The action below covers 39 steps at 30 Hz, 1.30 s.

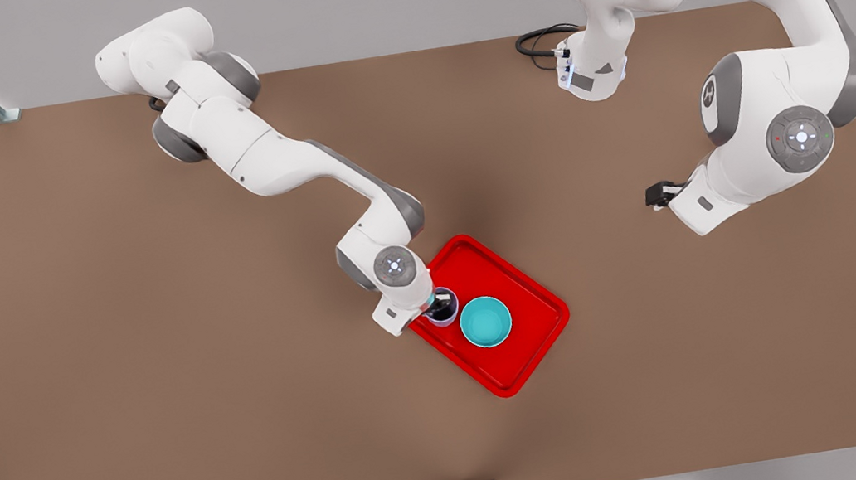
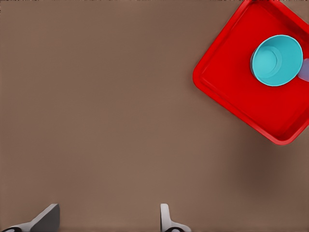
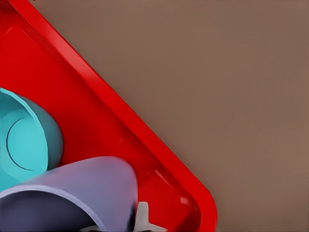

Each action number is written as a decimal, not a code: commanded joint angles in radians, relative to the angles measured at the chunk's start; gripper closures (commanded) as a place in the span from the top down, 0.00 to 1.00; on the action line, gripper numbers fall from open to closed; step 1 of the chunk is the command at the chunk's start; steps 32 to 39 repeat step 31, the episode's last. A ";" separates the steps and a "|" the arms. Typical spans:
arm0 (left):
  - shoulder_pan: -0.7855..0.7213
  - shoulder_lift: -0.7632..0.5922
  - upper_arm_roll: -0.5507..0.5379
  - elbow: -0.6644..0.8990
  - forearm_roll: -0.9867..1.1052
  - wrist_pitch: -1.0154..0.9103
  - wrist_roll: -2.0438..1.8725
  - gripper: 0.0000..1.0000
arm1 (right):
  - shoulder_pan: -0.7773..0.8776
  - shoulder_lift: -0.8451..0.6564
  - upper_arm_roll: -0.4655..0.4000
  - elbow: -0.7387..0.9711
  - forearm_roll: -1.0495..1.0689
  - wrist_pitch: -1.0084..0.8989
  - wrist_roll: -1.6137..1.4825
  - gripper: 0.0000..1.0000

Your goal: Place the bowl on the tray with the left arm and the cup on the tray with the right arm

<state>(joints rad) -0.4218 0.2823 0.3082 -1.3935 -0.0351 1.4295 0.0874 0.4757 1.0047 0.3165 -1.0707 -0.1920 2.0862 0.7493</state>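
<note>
Tray (image 1: 530,359), bright red, rectangular, flat on brown table (image 1: 163,378), near centre. Teal bowl (image 1: 485,321) upright inside tray, free of any grip. Lavender cup (image 1: 441,315) on tray, touching or just beside bowl, toward front view's left. Right gripper (image 1: 438,303) at cup, one finger (image 3: 143,217) beside cup wall; clenched or released, cannot tell. Left gripper (image 2: 108,220) above bare table, well apart from tray, fingers spread, empty, waiting.
</note>
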 commanded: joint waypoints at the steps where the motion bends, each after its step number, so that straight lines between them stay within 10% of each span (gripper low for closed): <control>1: 0.000 0.000 0.000 0.001 0.001 0.000 0.000 1.00 | 0.000 0.000 0.001 0.000 0.005 0.000 -0.002 0.81; 4: 0.000 0.000 0.000 0.001 0.000 0.000 0.002 1.00 | -0.002 -0.001 0.001 0.000 0.006 0.002 -0.002 1.00; 19: -0.002 0.000 0.000 -0.001 0.000 0.002 -0.005 1.00 | -0.042 -0.075 0.022 0.012 0.048 -0.130 -0.007 1.00; 25: -0.002 0.000 0.000 0.001 0.001 0.002 -0.005 1.00 | -0.330 -0.420 0.033 -0.012 0.152 -0.426 -0.265 1.00; 29: -0.002 0.000 0.000 0.001 0.000 0.002 -0.005 1.00 | -0.557 -0.920 -0.116 -0.474 0.157 -0.485 -0.742 1.00; 39: -0.002 0.000 0.000 0.001 0.001 0.002 -0.005 1.00 | -0.614 -0.914 -0.114 -0.474 0.197 -0.491 -0.729 1.00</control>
